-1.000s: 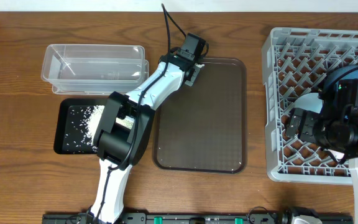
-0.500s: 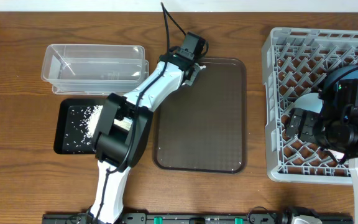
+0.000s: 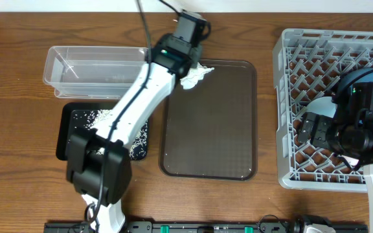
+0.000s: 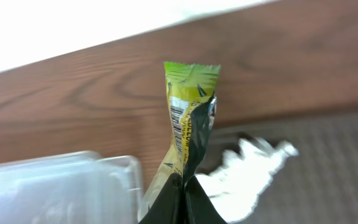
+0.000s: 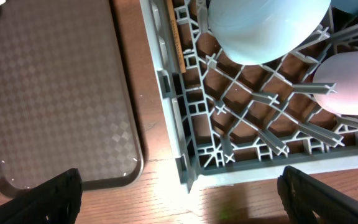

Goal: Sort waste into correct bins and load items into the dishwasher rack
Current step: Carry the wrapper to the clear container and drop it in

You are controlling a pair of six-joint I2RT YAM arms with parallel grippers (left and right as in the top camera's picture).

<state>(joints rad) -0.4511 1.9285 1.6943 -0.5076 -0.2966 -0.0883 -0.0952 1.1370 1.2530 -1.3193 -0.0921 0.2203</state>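
2 grippers: the left one is pinched on waste, the right one is spread wide and holds nothing.
Left gripper (image 4: 182,200): I see its jaws closed tight on the lower end of the snack wrapper (image 4: 188,118), whose yellow-green crimped end sticks out beyond the fingertips.
White paper (image 4: 244,174): crumpled, just beside the wrapper at the brown tray's (image 3: 209,123) far-left corner; I cannot tell whether it is lifted.
Clear tub (image 3: 57,65): just left of the left gripper.
Black tray (image 3: 65,133): in front of the tub, with rice (image 3: 86,126) scattered in it.
Right gripper (image 5: 188,193): hovers over the dishwasher rack's (image 3: 283,116) near-left corner.
Rack contents I can see: light-blue bowl (image 5: 266,28), pink cup (image 5: 350,81), and chopstick (image 5: 176,37) along the left wall.
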